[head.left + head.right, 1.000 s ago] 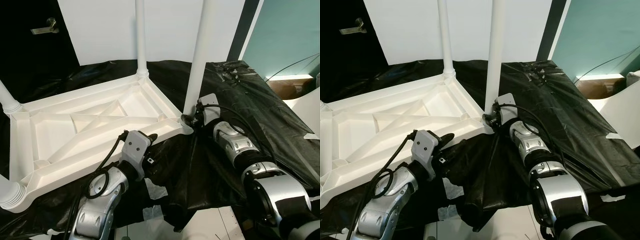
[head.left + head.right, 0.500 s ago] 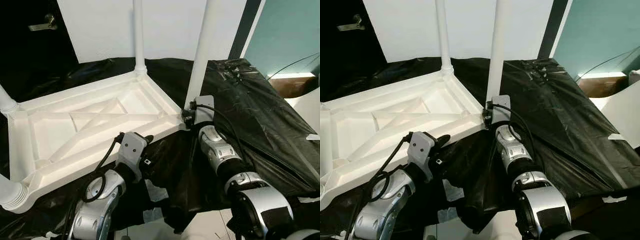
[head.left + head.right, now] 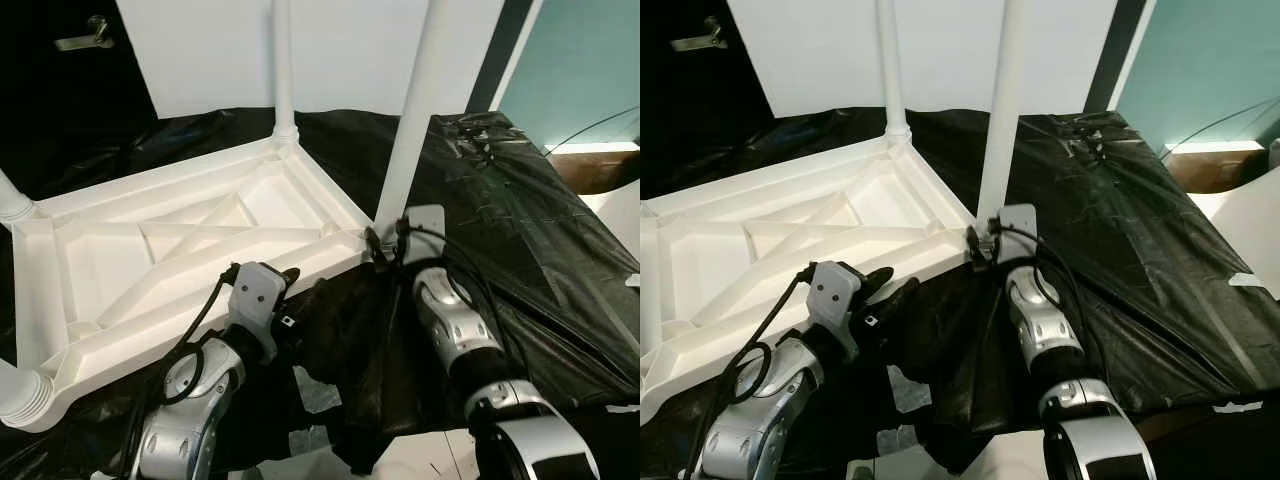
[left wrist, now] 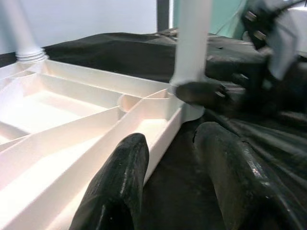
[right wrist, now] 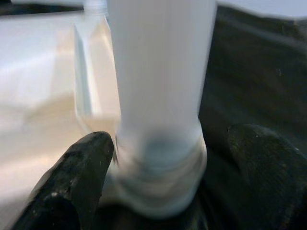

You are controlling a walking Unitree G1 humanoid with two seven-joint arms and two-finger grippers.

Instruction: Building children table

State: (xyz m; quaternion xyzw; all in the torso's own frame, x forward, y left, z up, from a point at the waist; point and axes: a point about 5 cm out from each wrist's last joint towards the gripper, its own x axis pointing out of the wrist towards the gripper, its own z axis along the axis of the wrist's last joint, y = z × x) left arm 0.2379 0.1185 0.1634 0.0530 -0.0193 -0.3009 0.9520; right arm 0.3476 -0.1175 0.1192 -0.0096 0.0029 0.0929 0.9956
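A white plastic table [image 3: 180, 240] lies upside down on a black sheet, legs pointing up. My right gripper [image 3: 385, 245] is at the foot of the near right leg [image 3: 415, 120]. It is open, with one black finger [image 5: 86, 163] against the leg's collar and the other [image 5: 261, 158] a little apart from it. My left gripper [image 3: 890, 287] is open astride the table's near rim [image 4: 158, 124]. One finger [image 4: 124, 167] sits over the inside of the frame and the other [image 4: 225, 163] over the sheet outside.
A second leg [image 3: 283, 70] stands at the far corner, and two more [image 3: 12, 205] [image 3: 20, 385] on the left side. The black sheet [image 3: 520, 230] spreads to the right. A dark door with a handle [image 3: 80, 40] is at the back left, a cardboard box [image 3: 600, 170] at the far right.
The whole picture has shifted a little, so the camera moved. Both grippers keep their places, the right at the leg's foot and the left at the near rim.
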